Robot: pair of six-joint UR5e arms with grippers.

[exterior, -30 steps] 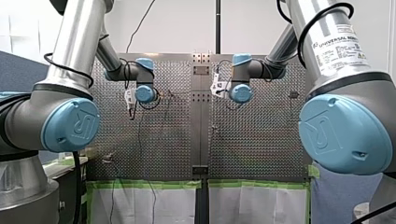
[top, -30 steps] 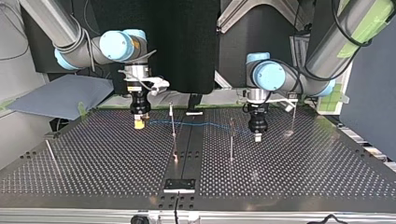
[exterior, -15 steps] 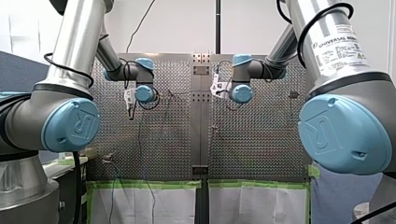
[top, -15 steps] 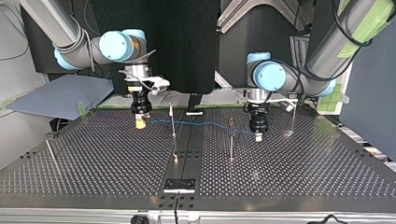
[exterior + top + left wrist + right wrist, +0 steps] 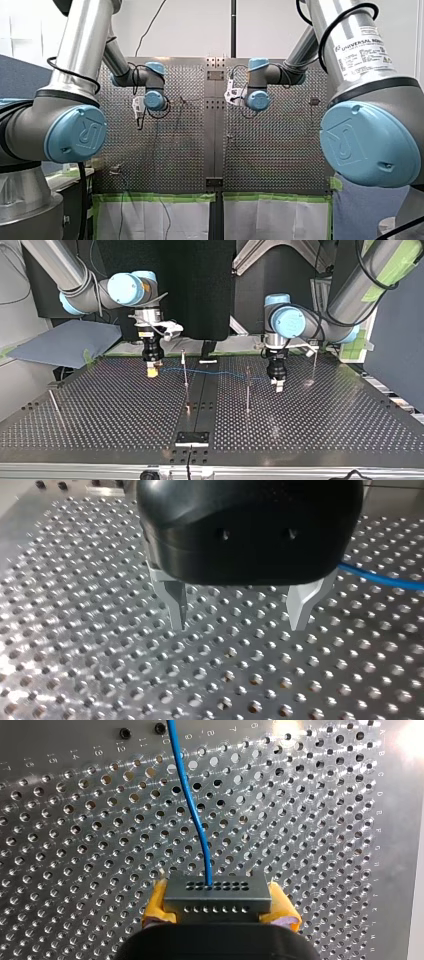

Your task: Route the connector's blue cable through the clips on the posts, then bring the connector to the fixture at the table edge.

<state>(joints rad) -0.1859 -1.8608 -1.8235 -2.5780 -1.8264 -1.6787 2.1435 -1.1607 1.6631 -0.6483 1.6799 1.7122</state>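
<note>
Right claw clamped on connector, yellow pads either side. Blue cable runs ahead toward the top view's right, past both posts, to left claw. That claw is spread and empty, the cable just beside it, not between the jaws.

The grey connector sits clamped in my right pincer; its blue cable runs toward 3 o'clock across two upright posts.

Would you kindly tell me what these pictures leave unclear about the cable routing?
Top view: clips on the posts too small; whether the blue cable sits in them is unclear.
Left wrist view: cable cut off by the edge, partly behind my left gripper.
Front view: cable too thin to trace.
</note>
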